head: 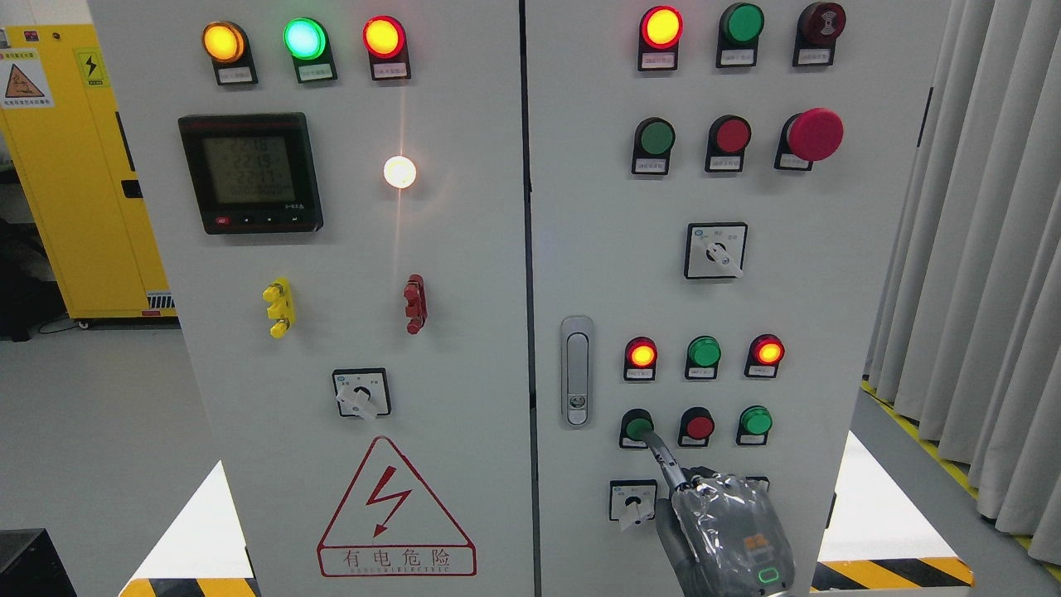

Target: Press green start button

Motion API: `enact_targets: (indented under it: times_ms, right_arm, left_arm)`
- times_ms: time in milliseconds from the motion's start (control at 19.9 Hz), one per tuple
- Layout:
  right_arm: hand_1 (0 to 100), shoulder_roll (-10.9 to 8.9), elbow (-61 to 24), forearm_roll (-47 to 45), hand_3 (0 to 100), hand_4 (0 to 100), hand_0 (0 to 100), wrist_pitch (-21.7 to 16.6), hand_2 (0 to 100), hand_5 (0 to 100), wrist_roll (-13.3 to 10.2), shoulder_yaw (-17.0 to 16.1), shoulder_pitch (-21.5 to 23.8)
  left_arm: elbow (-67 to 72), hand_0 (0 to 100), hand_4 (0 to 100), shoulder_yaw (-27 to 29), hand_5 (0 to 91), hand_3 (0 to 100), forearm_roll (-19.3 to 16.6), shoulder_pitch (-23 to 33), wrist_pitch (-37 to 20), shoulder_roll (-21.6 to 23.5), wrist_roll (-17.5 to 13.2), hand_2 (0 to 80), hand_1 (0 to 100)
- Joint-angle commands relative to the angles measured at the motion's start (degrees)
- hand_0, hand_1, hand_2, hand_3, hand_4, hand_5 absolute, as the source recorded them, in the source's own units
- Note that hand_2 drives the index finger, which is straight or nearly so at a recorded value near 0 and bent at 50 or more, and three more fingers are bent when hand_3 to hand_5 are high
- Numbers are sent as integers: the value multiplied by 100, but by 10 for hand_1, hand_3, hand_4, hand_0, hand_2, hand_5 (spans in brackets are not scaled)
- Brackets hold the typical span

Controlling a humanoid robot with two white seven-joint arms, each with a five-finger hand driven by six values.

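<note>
Right hand (719, 518), grey and wrapped in clear crinkled plastic, rises from the bottom edge at the lower right door of the pale grey electrical cabinet (464, 249). 1 dark finger (663, 454) sticks out up and to the left, its tip touching the round green start button (637, 428); the other fingers are folded back, nothing grasped. That button is leftmost in a row of 3, with a red round push button (699, 427) just beside it and another green round button (755, 420) further right. Above sit 3 small lamps, the red lamps (641, 354) lit at either end. A white rotary selector switch (632, 501) lies just left of the hand. A silver door latch handle (576, 371) stands near the door seam.
</note>
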Motion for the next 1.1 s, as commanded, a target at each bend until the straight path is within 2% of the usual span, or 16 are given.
enact_targets:
  times_ms: [0, 201, 452, 653, 753, 803, 854, 904, 954, 1004, 1054]
  right_arm:
    - [910, -4, -280, -33, 756, 788, 863, -50, 0, 919, -136, -26, 139]
    - [912, 5, -386, -348, 757, 789, 873, -59, 0, 922, -154, 9, 341]
    - [914, 13, -439, -1411, 749, 776, 897, -50, 0, 914, -145, 273, 535]
    - [918, -4, -448, -2773, 658, 727, 914, -138, 0, 829, -128, 422, 692]
    - [881, 5, -482, -3187, 542, 634, 883, -234, 0, 741, -128, 440, 807]
    - [872, 5, -518, -3406, 530, 627, 877, -287, 0, 729, -102, 449, 860]
    - [849, 5, -562, -3635, 411, 506, 880, -331, 0, 614, -75, 510, 938]
    - [837, 5, -640, -3889, 347, 430, 880, -340, 0, 519, -49, 580, 1035]
    - [831, 5, -702, -4188, 313, 394, 879, -340, 0, 469, 47, 659, 1132]
    - [821, 5, -781, -4539, 227, 289, 888, -332, 0, 308, 178, 729, 1246]
    - [813, -4, -869, -4899, 142, 208, 906, -323, 0, 214, 345, 800, 1377]
  left_arm:
    - [0, 120, 0, 1, 0, 0, 2, 0, 1, 0, -3, 0, 556]
    - [0, 120, 0, -7, 0, 0, 2, 0, 1, 0, -3, 0, 556]
    - [0, 120, 0, 1, 0, 0, -7, 0, 1, 0, -3, 0, 556]
    - [0, 120, 0, -7, 0, 0, 2, 0, 1, 0, -3, 0, 556]
    - [0, 120, 0, -7, 0, 0, -7, 0, 1, 0, -3, 0, 556]
    - [0, 120, 0, -7, 0, 0, 2, 0, 1, -9, -3, 0, 556]
    - [0, 120, 0, 1, 0, 0, 2, 0, 1, 0, -3, 0, 556]
    - [0, 120, 0, 1, 0, 0, -7, 0, 1, 0, -3, 0, 556]
    - [0, 120, 0, 1, 0, 0, 2, 0, 1, 0, -3, 0, 556]
    - [0, 120, 0, -7, 0, 0, 2, 0, 1, 0, -3, 0, 556]
    - [0, 120, 0, 1, 0, 0, 2, 0, 1, 0, -3, 0, 556]
